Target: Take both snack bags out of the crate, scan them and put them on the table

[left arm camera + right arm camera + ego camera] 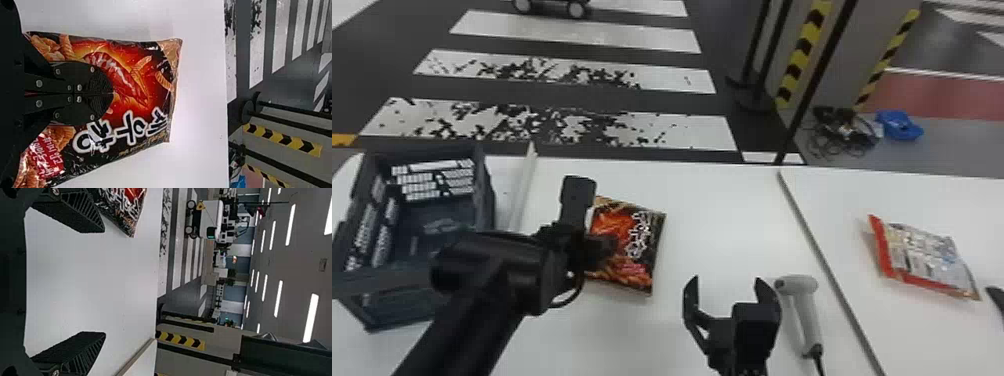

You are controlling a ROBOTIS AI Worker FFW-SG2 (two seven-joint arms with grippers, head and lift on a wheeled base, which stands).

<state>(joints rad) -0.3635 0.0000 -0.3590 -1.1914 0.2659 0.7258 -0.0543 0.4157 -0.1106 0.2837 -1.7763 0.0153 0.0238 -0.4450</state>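
Observation:
The red and black snack bag lies on the white table right of the crate. My left gripper is over its left part. In the left wrist view, the left gripper is shut, its fingertips together in front of the same bag, whose surface looks smooth around them. My right gripper stands open beside the white scanner; in the right wrist view, the right gripper has nothing between its fingers. Another snack bag, silver with a red edge, rests on the right-hand table.
A pale upright strip stands between the crate and the red and black bag. A seam separates the two white tabletops. The scanner's cable runs toward the front, and a dark object pokes in at the right edge.

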